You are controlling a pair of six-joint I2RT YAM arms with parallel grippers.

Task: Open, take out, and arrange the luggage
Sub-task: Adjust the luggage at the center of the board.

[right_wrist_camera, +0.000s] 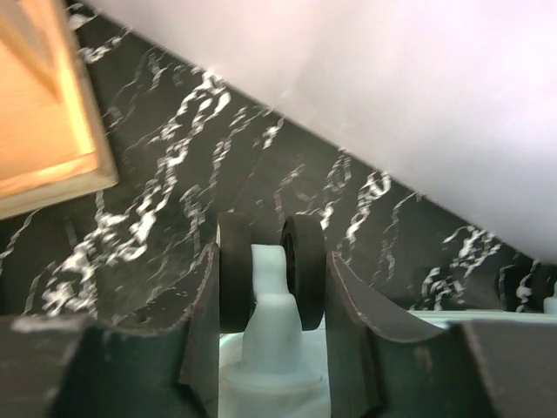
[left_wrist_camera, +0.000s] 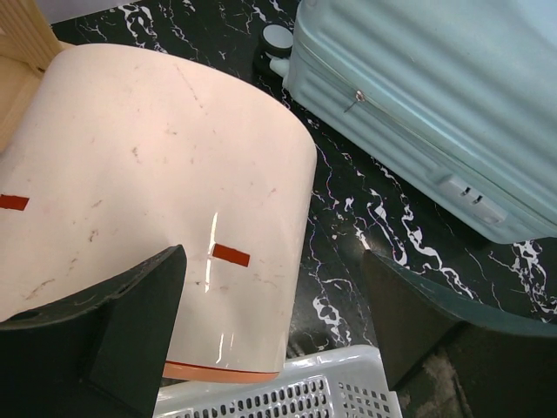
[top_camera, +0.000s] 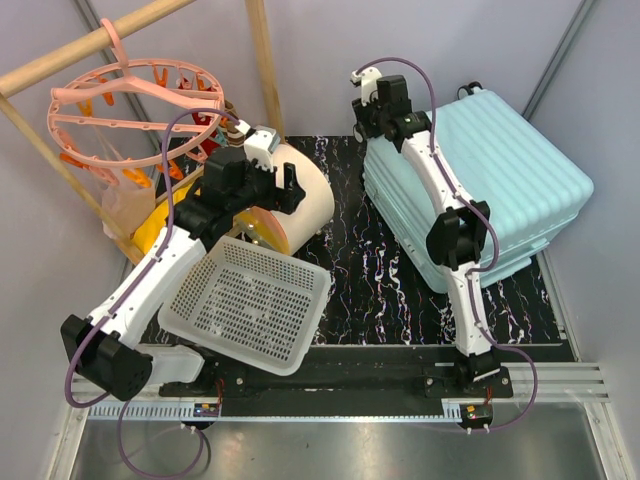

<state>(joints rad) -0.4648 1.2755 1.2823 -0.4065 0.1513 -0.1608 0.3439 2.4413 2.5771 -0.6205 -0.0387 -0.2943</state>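
The pale mint-blue luggage (top_camera: 520,170) lies closed on its side at the right of the black marble mat. It also shows in the left wrist view (left_wrist_camera: 435,96), with a zip pull (left_wrist_camera: 352,98) and a wheel (left_wrist_camera: 277,39). My right gripper (top_camera: 385,95) is at the luggage's far left corner. In the right wrist view it (right_wrist_camera: 271,261) is shut on a black double wheel (right_wrist_camera: 303,261) on its mint stem. My left gripper (top_camera: 285,185) is open and empty, hovering over the cream-and-orange drawer box (left_wrist_camera: 157,174), apart from the luggage.
A white perforated basket (top_camera: 250,300) sits at the front left, partly under my left arm. The cream drawer box (top_camera: 305,205) stands behind it. A pink clip hanger (top_camera: 130,100) hangs from wooden poles at the back left. The wooden rack's base lies beyond the wheel.
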